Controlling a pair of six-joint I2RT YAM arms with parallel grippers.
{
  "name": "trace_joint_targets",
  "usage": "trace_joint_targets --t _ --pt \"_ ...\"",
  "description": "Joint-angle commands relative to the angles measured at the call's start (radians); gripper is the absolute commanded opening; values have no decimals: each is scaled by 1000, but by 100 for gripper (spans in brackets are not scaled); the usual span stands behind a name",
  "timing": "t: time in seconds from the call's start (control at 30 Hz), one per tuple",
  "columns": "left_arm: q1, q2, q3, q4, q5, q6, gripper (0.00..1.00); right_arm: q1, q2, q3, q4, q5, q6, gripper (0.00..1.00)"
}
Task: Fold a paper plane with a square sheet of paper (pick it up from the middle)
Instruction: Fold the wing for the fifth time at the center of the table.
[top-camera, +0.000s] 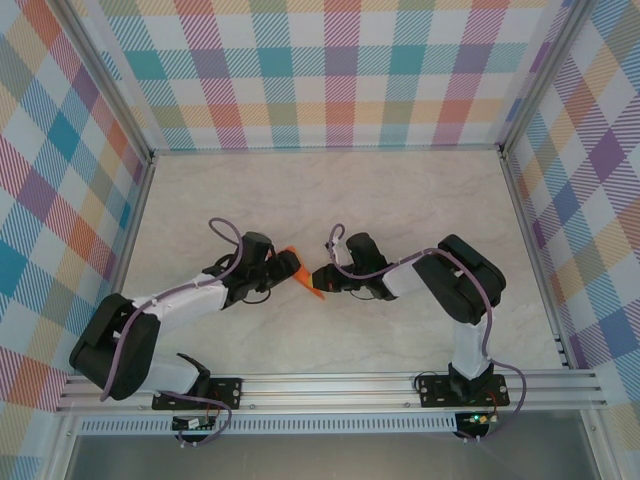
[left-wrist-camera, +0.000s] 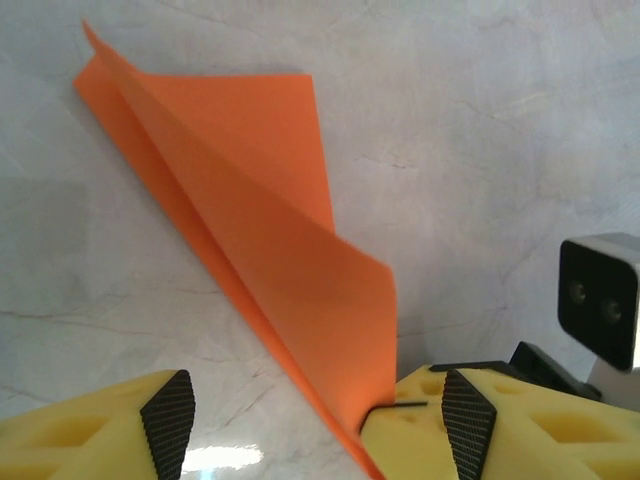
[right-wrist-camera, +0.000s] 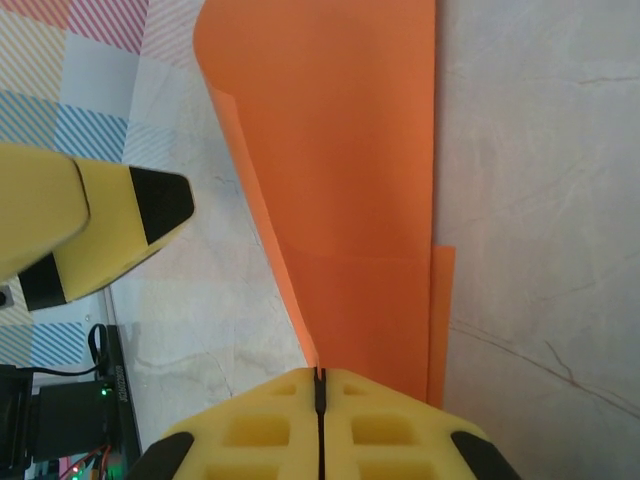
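1. The right pincer (right-wrist-camera: 320, 385) is clamped on the sheet of paper (right-wrist-camera: 340, 150), which sticks out ahead of it. A loose grip could let the fold pop open.
2. The left pincer (left-wrist-camera: 318, 425) is apart, with the paper inside its gap, close to one side. A crooked pinch could crumple it.
3. The paper is bright orange, folded and pointy.
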Motion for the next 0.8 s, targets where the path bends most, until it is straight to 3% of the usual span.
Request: trace_joint_targets --t 0.0,0.2,0.4,0.53,0.77 --pt "-8 38 60 -32 -17 -47 70 -6 -1 19 -62 -17 -83 11" --pt "-23 115 96 -48 -27 -81 66 -6 -14 18 -69 -32 -120 24" --pt "-32 150 135 -101 -35 -118 59 -6 -13 16 -63 -46 -122 30" --pt "-38 157 148 -136 -51 -144 49 -6 -16 18 -63 -54 -128 32" --pt "-41 134 153 -181 -76 -168 28 -6 -92 3 -76 -39 -154 47"
